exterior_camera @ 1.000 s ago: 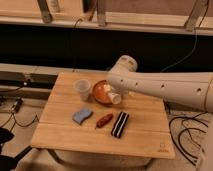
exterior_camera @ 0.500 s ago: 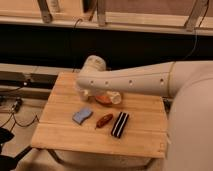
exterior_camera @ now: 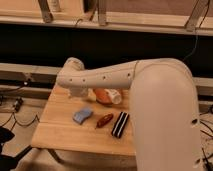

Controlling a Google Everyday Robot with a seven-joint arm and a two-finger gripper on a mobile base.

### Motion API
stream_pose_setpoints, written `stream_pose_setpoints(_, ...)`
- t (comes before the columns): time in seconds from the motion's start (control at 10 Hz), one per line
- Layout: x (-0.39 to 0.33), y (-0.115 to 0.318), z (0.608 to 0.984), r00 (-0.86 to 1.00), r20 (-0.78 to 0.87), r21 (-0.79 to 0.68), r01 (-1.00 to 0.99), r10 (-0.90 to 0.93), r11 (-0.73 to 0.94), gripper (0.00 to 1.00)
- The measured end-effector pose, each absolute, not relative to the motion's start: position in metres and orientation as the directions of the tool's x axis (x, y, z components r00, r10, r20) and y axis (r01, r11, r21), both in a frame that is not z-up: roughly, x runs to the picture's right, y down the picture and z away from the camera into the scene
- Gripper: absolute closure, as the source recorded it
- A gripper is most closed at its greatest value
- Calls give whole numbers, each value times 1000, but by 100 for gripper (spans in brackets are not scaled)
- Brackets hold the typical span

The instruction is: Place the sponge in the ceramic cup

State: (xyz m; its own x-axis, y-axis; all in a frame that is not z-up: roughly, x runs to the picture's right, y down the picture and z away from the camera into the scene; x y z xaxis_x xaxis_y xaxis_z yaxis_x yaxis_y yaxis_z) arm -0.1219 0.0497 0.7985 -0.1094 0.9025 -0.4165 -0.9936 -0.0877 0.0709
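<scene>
The gripper [exterior_camera: 78,93] hangs over the far left part of the bench [exterior_camera: 60,135]; whether it is open or closed cannot be told. The sponge [exterior_camera: 83,116] lies flat just nearer the front edge. Descend squarely and pinch across its narrow width. The ceramic cup is out of sight.

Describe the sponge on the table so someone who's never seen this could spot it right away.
On the wooden table, look at the row of three small things near its middle, just in front of the gripper at the arm's end. The sponge is the leftmost: a soft light-blue pad, unlike the reddish-brown item and the black-and-white striped block to its right.
</scene>
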Motion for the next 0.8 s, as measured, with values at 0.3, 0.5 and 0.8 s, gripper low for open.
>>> stream_pose_setpoints(0.3, -119, 51, 797, -95, -420, 67, -995, 902, -74, 20)
stream_pose_setpoints(0.5, -87, 66, 801, -81, -455, 100, -994, 887, -40, 20)
stream_pose_setpoints(0.8, -62, 114, 812, -111, -557, 118, -992, 823, -54, 20)
